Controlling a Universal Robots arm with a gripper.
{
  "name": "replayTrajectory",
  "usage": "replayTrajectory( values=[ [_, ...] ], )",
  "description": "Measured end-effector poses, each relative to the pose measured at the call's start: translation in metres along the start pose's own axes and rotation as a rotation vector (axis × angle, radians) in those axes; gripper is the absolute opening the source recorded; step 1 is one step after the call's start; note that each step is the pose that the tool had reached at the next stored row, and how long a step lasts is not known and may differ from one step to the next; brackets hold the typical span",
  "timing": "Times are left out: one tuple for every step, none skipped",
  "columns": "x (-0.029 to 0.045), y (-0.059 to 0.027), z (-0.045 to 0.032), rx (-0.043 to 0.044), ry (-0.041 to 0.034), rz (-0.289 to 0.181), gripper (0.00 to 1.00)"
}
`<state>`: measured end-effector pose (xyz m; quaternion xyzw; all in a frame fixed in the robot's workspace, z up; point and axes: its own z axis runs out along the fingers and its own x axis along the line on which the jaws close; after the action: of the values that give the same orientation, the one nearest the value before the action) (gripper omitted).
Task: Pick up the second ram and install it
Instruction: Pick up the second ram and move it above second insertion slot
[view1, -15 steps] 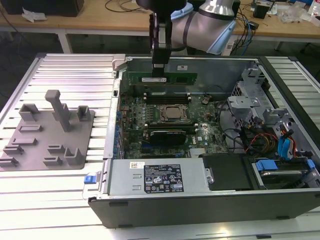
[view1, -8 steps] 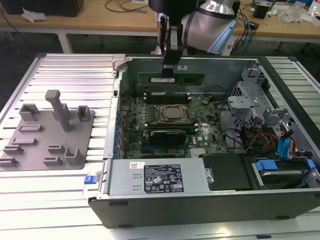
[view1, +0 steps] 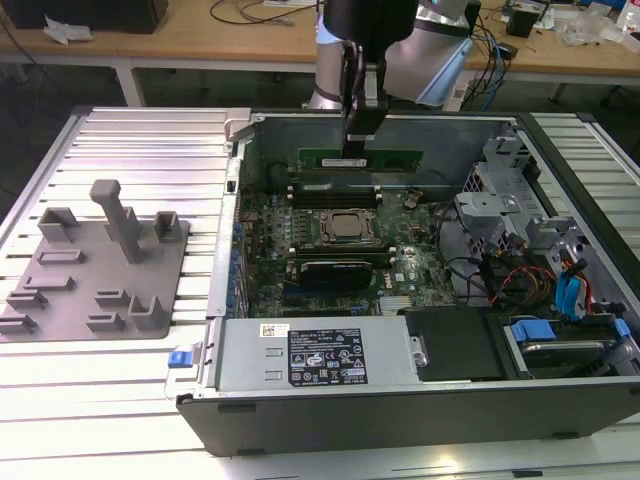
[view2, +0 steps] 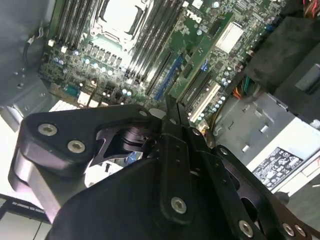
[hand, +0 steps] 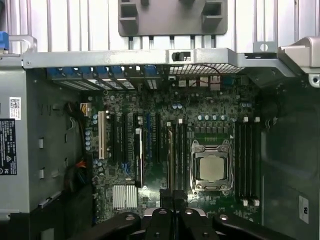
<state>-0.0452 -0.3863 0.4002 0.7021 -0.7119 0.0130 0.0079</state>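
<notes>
Gripper (view1: 357, 146) fingers are pinched almost together on the upper edge of the second ram (view1: 395, 158). The stick hangs level, held clear of the motherboard (view1: 400, 270), near the memory slots (view1: 330, 192) flanking the CPU socket (view1: 345, 228) inside the open computer case (view1: 450, 420). The grey fixture tray (view1: 60, 290) lies well apart, at the exterior view's left. Risk: a tilted or offset stick would likely strike slot walls or closed latches instead of seating. Its notch cannot be made out.

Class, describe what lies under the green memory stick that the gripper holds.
Memory slots beside the processor socket show below the second ram. The slot straight beneath is hidden by it.
</notes>
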Motion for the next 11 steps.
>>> replayTrajectory(
  values=[
    [-0.0007, -0.0002, 0.0014, 0.0000, 0.0000, 0.000, 0.09],
    [-0.0019, -0.0003, 0.0034, 0.0000, -0.0001, 0.000, 0.09],
    [-0.0028, -0.0003, 0.0045, 0.0001, -0.0002, 0.000, 0.09],
    [-0.0038, -0.0003, 0.0058, 0.0001, -0.0001, 0.000, 0.09],
    [-0.0067, -0.0003, 0.0089, 0.0000, 0.0001, 0.001, 0.09],
    [-0.0092, -0.0002, 0.0115, 0.0000, -0.0001, 0.003, 0.09],
    [-0.0133, -0.0001, 0.0149, -0.0002, 0.0000, 0.010, 0.09],
    [-0.0153, -0.0001, 0.0164, -0.0004, 0.0001, 0.015, 0.09],
    [-0.0166, -0.0001, 0.0178, -0.0005, 0.0001, 0.019, 0.09],
    [-0.0180, 0.0000, 0.0209, -0.0006, 0.0001, 0.025, 0.09],
    [-0.0185, -0.0001, 0.0236, -0.0007, 0.0001, 0.029, 0.09]
  ],
)
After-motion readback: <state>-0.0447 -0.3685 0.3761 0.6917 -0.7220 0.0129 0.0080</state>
